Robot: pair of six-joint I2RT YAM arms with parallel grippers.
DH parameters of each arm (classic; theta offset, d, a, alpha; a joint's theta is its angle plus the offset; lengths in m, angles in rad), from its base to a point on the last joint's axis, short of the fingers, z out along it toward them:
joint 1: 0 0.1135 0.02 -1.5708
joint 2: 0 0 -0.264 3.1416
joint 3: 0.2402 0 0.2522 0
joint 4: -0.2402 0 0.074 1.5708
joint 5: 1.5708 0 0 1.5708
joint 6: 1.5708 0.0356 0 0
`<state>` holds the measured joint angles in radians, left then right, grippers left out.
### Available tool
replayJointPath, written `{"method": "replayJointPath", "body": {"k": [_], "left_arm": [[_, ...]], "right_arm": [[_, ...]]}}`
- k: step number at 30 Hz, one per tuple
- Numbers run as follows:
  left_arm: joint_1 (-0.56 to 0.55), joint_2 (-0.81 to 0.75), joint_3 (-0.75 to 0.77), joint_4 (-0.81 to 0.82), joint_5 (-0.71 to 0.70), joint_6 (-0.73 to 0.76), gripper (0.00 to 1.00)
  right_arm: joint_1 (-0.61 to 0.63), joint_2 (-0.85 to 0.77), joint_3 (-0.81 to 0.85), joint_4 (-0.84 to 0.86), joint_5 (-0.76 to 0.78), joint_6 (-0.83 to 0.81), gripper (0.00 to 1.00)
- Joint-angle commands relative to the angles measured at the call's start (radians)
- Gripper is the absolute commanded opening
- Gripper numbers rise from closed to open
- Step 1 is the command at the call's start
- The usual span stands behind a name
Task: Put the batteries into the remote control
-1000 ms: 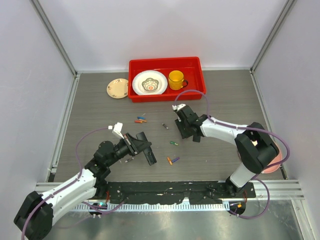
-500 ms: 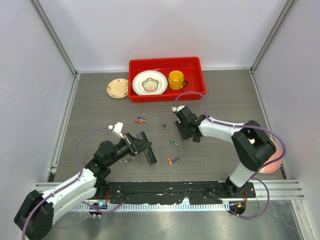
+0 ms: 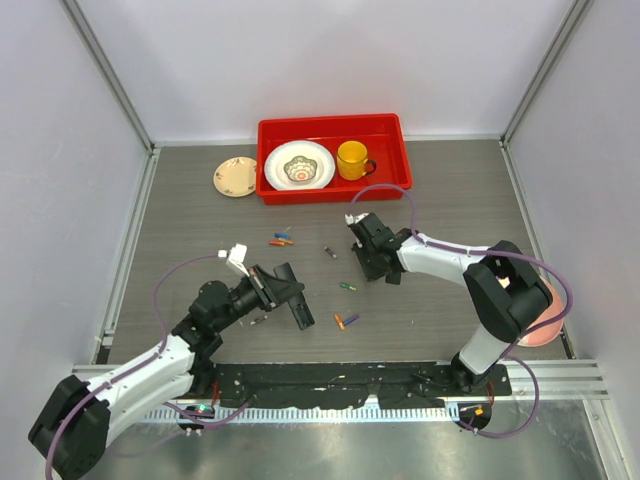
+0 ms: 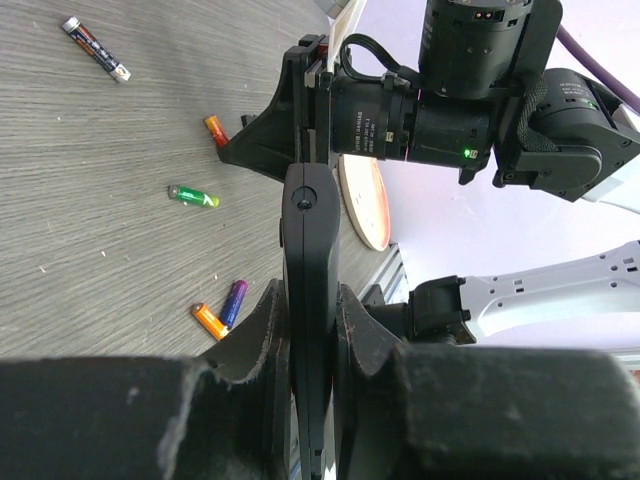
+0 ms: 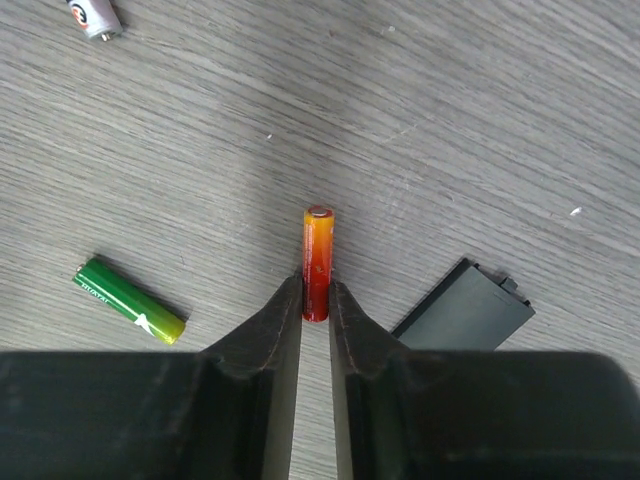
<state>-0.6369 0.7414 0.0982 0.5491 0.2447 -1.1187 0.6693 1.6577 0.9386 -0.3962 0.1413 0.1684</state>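
Note:
My left gripper (image 4: 310, 335) is shut on the remote control (image 4: 308, 250), a slim black bar held on edge well above the table; in the top view the remote control (image 3: 297, 303) juts from the left gripper (image 3: 276, 289). My right gripper (image 5: 316, 297) is down at the table, its tips pinching the lower end of an orange-red battery (image 5: 317, 255). The right gripper (image 3: 366, 262) sits mid-table. Loose batteries lie around it: a green one (image 5: 131, 300), a grey one (image 5: 92, 16), an orange and purple pair (image 3: 345, 321), and a small cluster (image 3: 281, 240).
A flat black cover piece (image 5: 463, 308) lies just right of my right fingers. A red tray (image 3: 330, 120) at the back holds a white bowl (image 3: 299, 165) and a yellow mug (image 3: 351, 158). A small plate (image 3: 236, 177) sits to its left. A pink plate (image 4: 365, 200) lies by the right arm's base.
The right gripper's jaws have narrowed onto the orange-red battery and the arm shifted slightly. The left arm and the remote have not moved.

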Motion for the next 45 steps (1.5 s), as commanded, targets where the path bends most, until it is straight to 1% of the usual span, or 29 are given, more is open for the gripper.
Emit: {"method": "replayJointPath", "body": {"k": [1, 2, 4, 5, 7, 9, 10, 11, 12, 14, 15, 16, 18, 19, 20, 21, 22, 24, 25, 27, 28, 32, 40, 45], "left_arm": [[-0.001, 0.007, 0.014, 0.087, 0.008, 0.002, 0.00], [-0.001, 0.010, 0.015, 0.087, 0.008, 0.002, 0.00], [-0.001, 0.015, 0.020, 0.095, 0.007, 0.000, 0.00], [-0.001, 0.021, 0.026, 0.098, 0.007, -0.001, 0.00], [-0.001, 0.048, 0.034, 0.118, 0.007, -0.007, 0.00], [-0.001, 0.096, 0.046, 0.149, 0.008, -0.024, 0.00], [-0.001, 0.113, 0.049, 0.190, 0.011, -0.030, 0.00], [-0.001, 0.131, 0.054, 0.216, 0.016, -0.036, 0.00], [-0.001, 0.175, 0.055, 0.244, 0.019, -0.044, 0.00], [-0.001, 0.222, 0.063, 0.333, 0.024, -0.062, 0.00], [-0.001, 0.242, 0.064, 0.362, 0.033, -0.066, 0.00], [-0.001, 0.284, 0.066, 0.414, 0.036, -0.073, 0.00], [-0.001, 0.320, 0.066, 0.475, 0.045, -0.079, 0.00], [-0.001, 0.354, 0.063, 0.544, 0.051, -0.084, 0.00], [-0.001, 0.369, 0.055, 0.580, 0.051, -0.095, 0.00], [-0.001, 0.387, 0.049, 0.618, 0.051, -0.102, 0.00], [-0.001, 0.404, 0.046, 0.699, 0.056, -0.110, 0.00], [-0.001, 0.463, 0.041, 0.779, 0.070, -0.131, 0.00], [-0.003, 0.481, 0.043, 0.854, 0.086, -0.139, 0.00], [-0.001, 0.548, 0.043, 0.931, 0.100, -0.173, 0.00], [-0.001, 0.576, 0.043, 0.998, 0.105, -0.185, 0.00], [-0.009, 0.610, 0.074, 0.999, 0.154, -0.179, 0.00], [-0.014, 0.527, 0.071, 0.996, 0.205, -0.110, 0.00], [-0.040, 0.486, 0.066, 0.996, 0.228, -0.061, 0.00]], "right_arm": [[-0.004, 0.019, 0.022, -0.052, -0.011, 0.025, 0.18], [-0.004, 0.022, 0.022, -0.050, -0.009, 0.031, 0.13], [-0.005, 0.024, 0.020, -0.052, -0.009, 0.057, 0.07], [-0.005, 0.014, 0.022, -0.055, -0.003, 0.072, 0.01], [-0.005, -0.012, 0.028, -0.064, 0.007, 0.101, 0.01], [-0.005, -0.090, 0.038, -0.090, 0.007, 0.160, 0.01], [-0.004, -0.125, 0.054, -0.102, 0.000, 0.181, 0.01], [0.003, -0.166, 0.063, -0.131, -0.028, 0.204, 0.01], [0.012, -0.233, 0.077, -0.156, -0.028, 0.215, 0.01], [0.036, -0.289, 0.152, -0.265, -0.038, 0.206, 0.01], [0.068, -0.324, 0.181, -0.304, -0.063, 0.194, 0.01], [0.096, -0.340, 0.234, -0.381, -0.062, 0.181, 0.01], [0.171, -0.386, 0.293, -0.443, -0.057, 0.142, 0.01], [0.188, -0.398, 0.308, -0.498, -0.057, 0.143, 0.01], [0.202, -0.410, 0.322, -0.521, -0.071, 0.144, 0.01], [0.213, -0.420, 0.336, -0.539, -0.095, 0.146, 0.01], [0.219, -0.440, 0.351, -0.564, -0.174, 0.151, 0.01], [0.225, -0.453, 0.365, -0.576, -0.230, 0.160, 0.01], [0.227, -0.467, 0.370, -0.581, -0.294, 0.170, 0.01], [0.228, -0.476, 0.382, -0.592, -0.339, 0.177, 0.01], [0.228, -0.480, 0.387, -0.604, -0.353, 0.174, 0.01], [0.234, -0.498, 0.384, -0.619, -0.376, 0.158, 0.01], [0.240, -0.529, 0.304, -0.592, -0.414, 0.128, 0.01], [0.257, -0.549, 0.276, -0.581, -0.428, 0.100, 0.01]]}}
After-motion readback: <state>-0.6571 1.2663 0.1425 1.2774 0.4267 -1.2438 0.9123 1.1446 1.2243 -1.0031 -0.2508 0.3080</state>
